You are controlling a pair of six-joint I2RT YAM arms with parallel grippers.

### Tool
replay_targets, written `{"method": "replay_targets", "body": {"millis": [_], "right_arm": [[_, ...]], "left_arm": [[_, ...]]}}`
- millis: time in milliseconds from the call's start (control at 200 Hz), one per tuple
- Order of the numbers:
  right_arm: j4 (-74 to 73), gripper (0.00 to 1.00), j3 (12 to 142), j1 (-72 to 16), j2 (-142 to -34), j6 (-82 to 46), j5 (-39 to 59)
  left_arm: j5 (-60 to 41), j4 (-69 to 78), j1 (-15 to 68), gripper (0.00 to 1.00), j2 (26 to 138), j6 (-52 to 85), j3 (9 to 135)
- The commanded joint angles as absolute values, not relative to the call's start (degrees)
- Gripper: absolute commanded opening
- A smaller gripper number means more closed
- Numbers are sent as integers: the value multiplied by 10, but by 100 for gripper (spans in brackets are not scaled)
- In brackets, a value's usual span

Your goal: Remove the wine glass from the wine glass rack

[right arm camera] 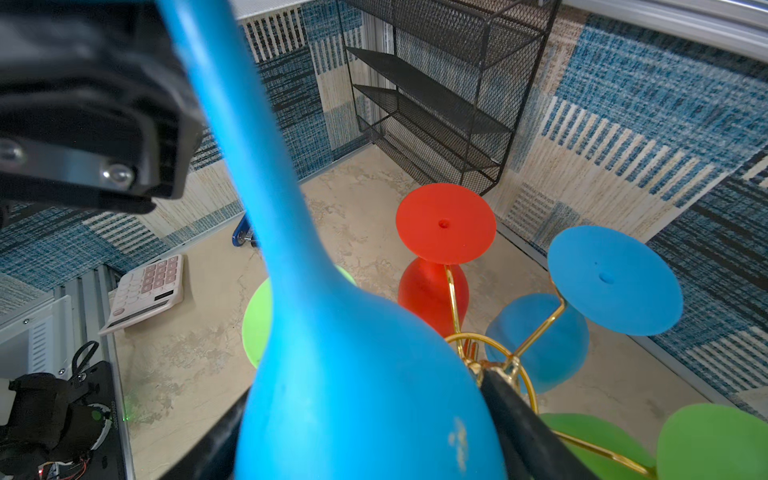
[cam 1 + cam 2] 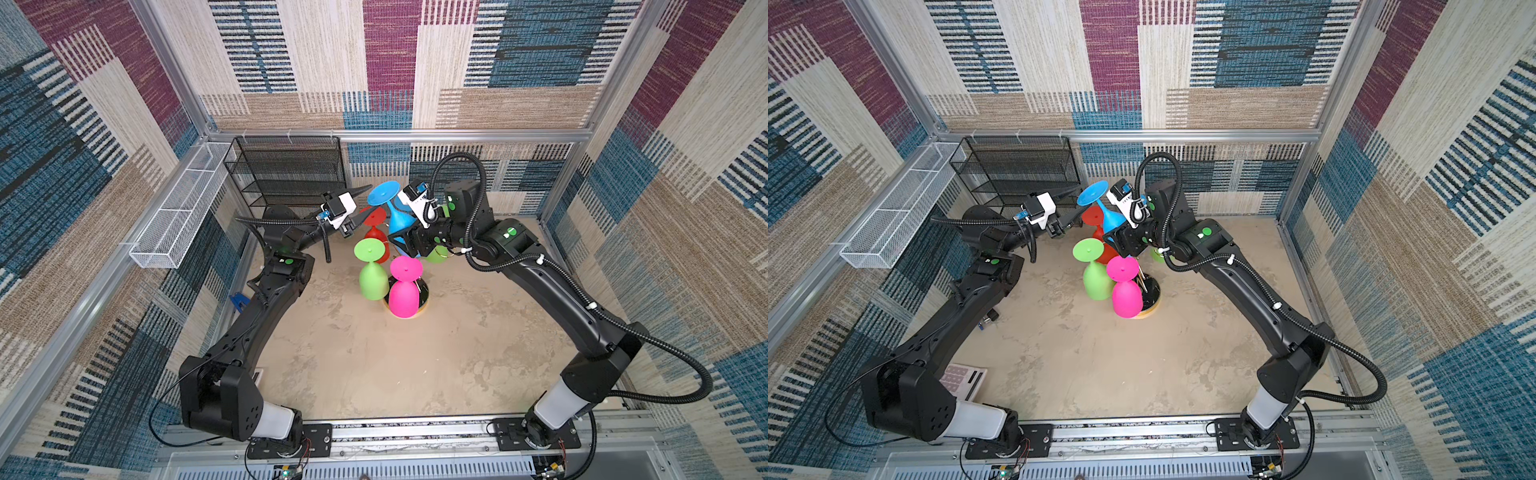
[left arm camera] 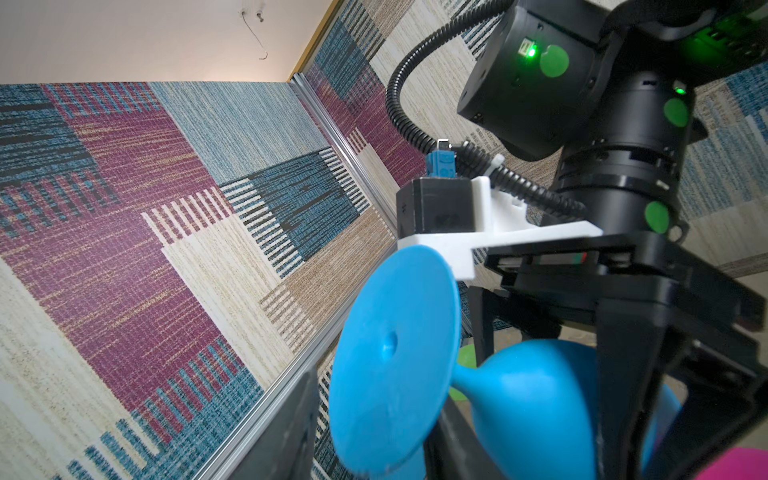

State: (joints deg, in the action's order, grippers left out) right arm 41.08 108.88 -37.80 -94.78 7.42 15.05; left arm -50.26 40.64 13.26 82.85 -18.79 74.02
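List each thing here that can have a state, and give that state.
Held blue wine glass: tilted, bowl in right gripper.
Right gripper: shut on held blue wine glass.
Left gripper: open, by that glass's foot.
Red glass: hanging upside down on wine glass rack.
Green glass: hanging upside down.
Pink glass: hanging upside down.
Black mesh shelf: empty.

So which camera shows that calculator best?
The right wrist view: the calculator lies whole there, keys showing. In a top view the left arm hides part of the calculator. The left wrist view shows none of it.
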Motion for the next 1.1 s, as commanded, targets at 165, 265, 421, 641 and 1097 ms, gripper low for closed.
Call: {"method": "replay_targets", "body": {"millis": [165,265,421,641,1097], "right_arm": [[413,33,1103,-378,-958,69,165],[415,34,1108,-378,-960,68,169],[411,41,1108,-379,-960,62,175],[383,71,1091,-378,-943,42,185],[150,99,871,-253,-749,-120,315]], "left_arm": [[-527,427,133,29,835,-199,751],[-525,426,133,25,837,-202,750],[-514,428,133,15,836,-201,745],[-490,439,133,0,836,-186,740],[-383,279,124,0,807,20,760]]}}
